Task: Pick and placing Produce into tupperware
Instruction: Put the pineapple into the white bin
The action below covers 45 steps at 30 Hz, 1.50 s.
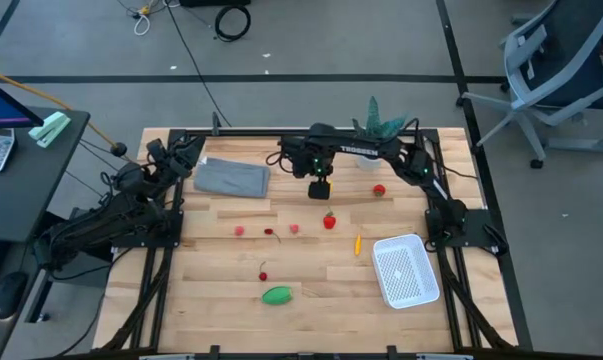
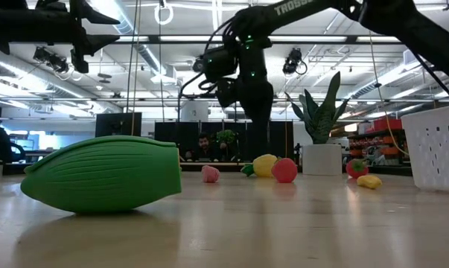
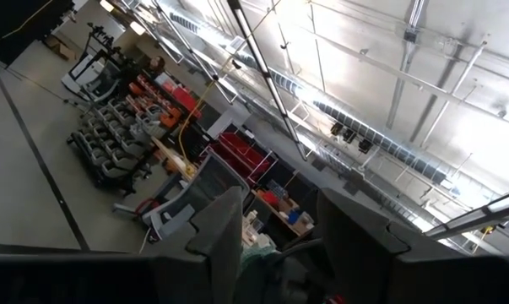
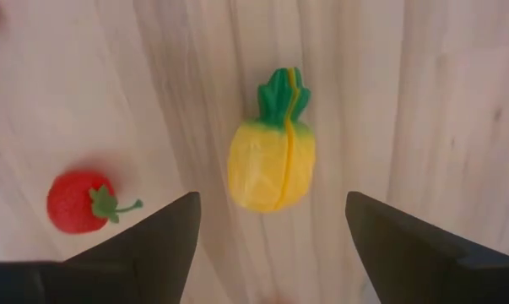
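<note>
Yellow toy pineapple (image 4: 271,160), green-topped, flat on wood beneath wide-spread right gripper (image 4: 271,221)

Toy pineapple (image 1: 321,195) mostly hidden under right gripper (image 1: 321,188).

Right hand (image 1: 321,187) above pineapple (image 4: 271,160), basket (image 1: 406,270) right, cloth (image 1: 231,178) left, plant (image 1: 378,125) behind

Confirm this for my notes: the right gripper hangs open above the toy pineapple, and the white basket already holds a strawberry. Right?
Not quite. The right gripper does hang open above the toy pineapple, but the white basket is empty, as the high view shows. A strawberry lies on the table beside the pineapple.
</note>
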{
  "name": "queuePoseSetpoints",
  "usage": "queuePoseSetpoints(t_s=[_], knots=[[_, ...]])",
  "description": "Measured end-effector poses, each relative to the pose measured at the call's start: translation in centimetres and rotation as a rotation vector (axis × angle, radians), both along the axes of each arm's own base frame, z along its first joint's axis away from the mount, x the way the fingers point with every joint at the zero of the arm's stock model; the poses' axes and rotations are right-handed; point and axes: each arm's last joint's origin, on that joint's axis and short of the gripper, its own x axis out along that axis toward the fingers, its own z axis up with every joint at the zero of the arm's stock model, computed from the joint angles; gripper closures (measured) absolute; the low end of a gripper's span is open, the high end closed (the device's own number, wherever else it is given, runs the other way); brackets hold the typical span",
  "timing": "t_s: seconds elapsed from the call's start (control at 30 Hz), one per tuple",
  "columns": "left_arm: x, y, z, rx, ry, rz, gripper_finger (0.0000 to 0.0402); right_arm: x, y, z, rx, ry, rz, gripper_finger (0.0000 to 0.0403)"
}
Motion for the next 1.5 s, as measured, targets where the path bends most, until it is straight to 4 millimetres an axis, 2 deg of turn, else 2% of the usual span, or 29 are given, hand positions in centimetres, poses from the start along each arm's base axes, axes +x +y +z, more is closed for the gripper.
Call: queuePoseSetpoints(t_s=[0.37,0.57,0.73,1.13,1.3,1.5], knots=[[0.0,0.0,0.0,-0.001,0.002,0.000,0.0239,1.0,-0.4,-2.5,-0.014,0.001,-0.046,0.0097],[0.0,0.0,0.0,-0.002,0.004,0.000,0.0239,1.2,-0.4,-2.9,-0.083,0.012,-0.033,0.0100],[0.0,0.0,-0.1,-0.004,0.008,0.000,0.0239,1.0,-0.7,-3.0,-0.073,0.025,-0.040,0.0100],[0.0,0.0,-0.1,-0.003,0.008,0.000,0.0239,-0.6,0.0,-7.3,-0.037,0.121,-0.055,0.0100],[0.0,0.0,-0.1,-0.003,0.009,0.001,0.0239,-0.8,0.1,-7.6,-0.038,0.119,-0.059,0.0100],[0.1,0.0,-0.2,-0.011,0.020,0.000,0.0239,-0.2,-0.2,-6.7,-0.070,0.056,-0.056,0.0100]])
